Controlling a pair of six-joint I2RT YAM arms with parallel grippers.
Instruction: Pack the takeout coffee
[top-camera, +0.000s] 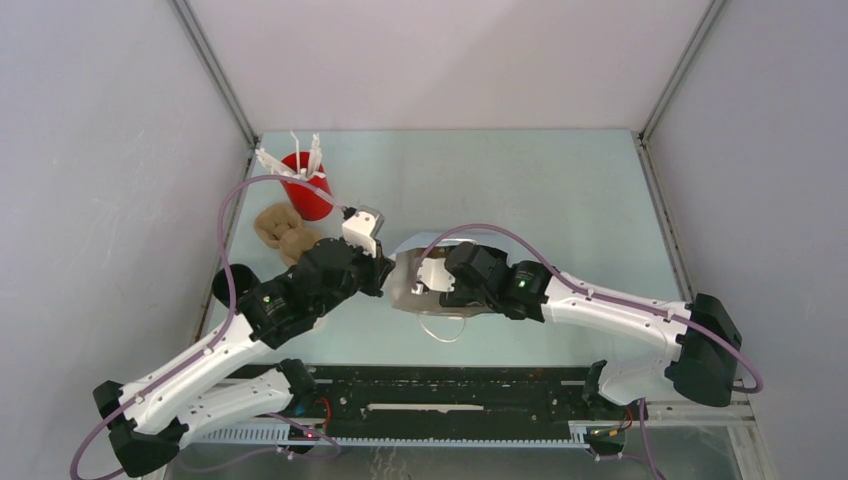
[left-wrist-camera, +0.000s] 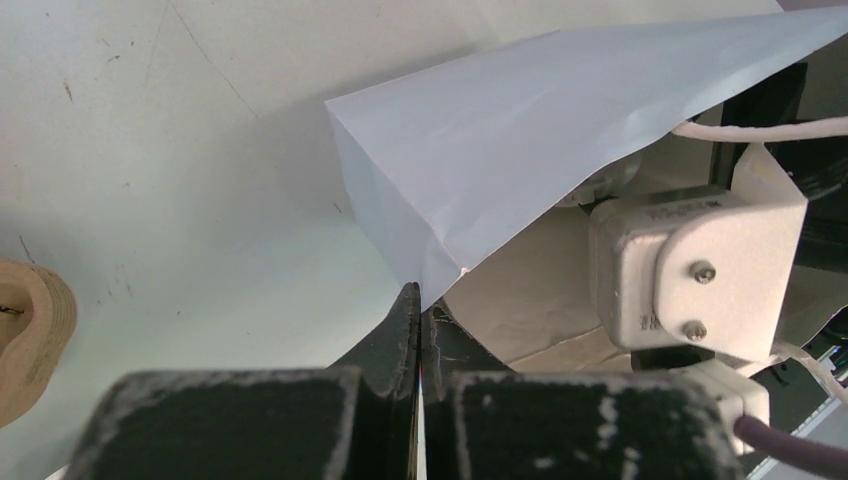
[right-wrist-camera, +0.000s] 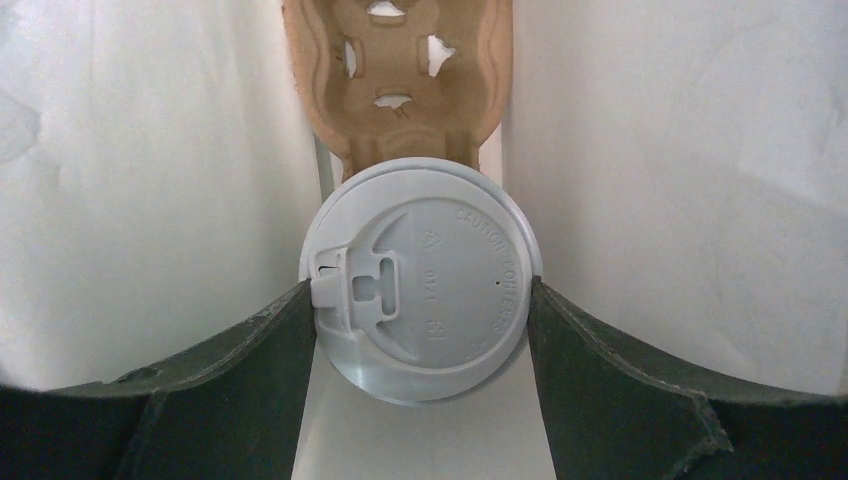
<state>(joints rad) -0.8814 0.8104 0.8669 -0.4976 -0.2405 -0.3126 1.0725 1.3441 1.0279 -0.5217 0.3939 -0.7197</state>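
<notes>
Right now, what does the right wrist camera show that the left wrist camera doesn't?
Only right wrist: the takeout coffee held by the right gripper, with a pulp tray beyond it inside the paper bag. Only left wrist: the left gripper pinching the bag's rim, and the table outside it. Both: the paper bag's white walls.

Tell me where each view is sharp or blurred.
Top external: evenly lit, sharp. Left wrist: the left claw is blurred up close, the white paper bag crisp. Right wrist: the round white plastic lid is sharp, its embossed lettering readable.
</notes>
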